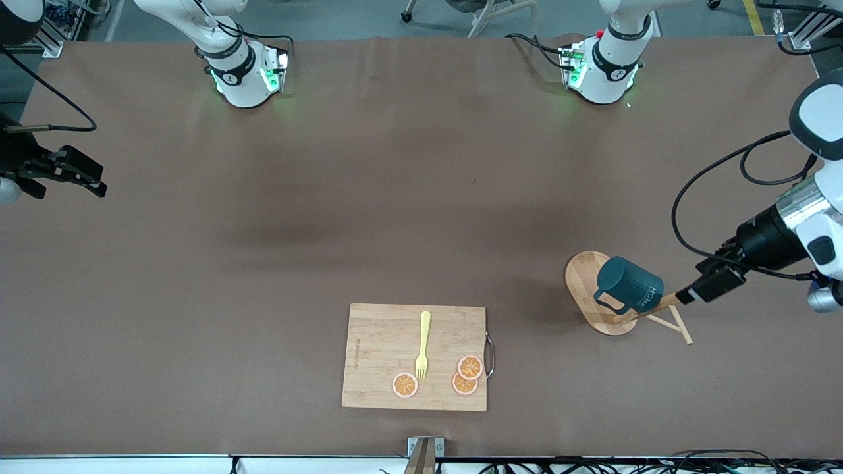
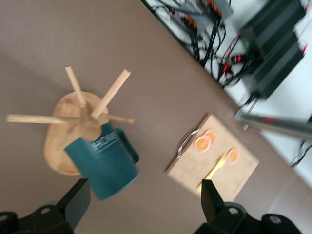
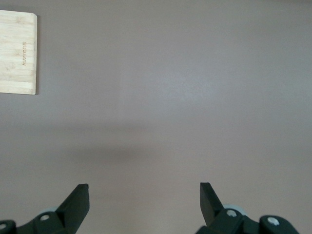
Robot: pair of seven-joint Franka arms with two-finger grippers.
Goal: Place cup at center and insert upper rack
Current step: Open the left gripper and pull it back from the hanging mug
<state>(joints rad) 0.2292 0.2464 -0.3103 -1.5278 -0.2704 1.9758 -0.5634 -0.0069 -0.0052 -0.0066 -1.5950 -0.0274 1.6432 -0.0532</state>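
The dark teal cup [image 1: 629,283] with white "HOME" lettering hangs tilted on the bamboo upper rack, whose oval base [image 1: 583,280] stands on the table toward the left arm's end. The rack's thin pegs [image 1: 678,324] cross at the top of the post. My left gripper [image 1: 697,282] is open and empty in the air, next to the top of the rack. In the left wrist view the cup [image 2: 105,168] and the rack's pegs [image 2: 111,92] lie beneath the open left gripper [image 2: 144,202]. My right gripper [image 1: 92,176] is open and empty, waiting over bare table at the right arm's end; it also shows in the right wrist view [image 3: 144,197].
A rectangular bamboo cutting board [image 1: 379,345] lies near the front edge, nearer to the front camera than the rack. On it lie a yellow fork [image 1: 423,345] and three orange slices [image 1: 470,367]. Its corner shows in the right wrist view [image 3: 18,52]. Brown table [image 1: 395,197] lies between.
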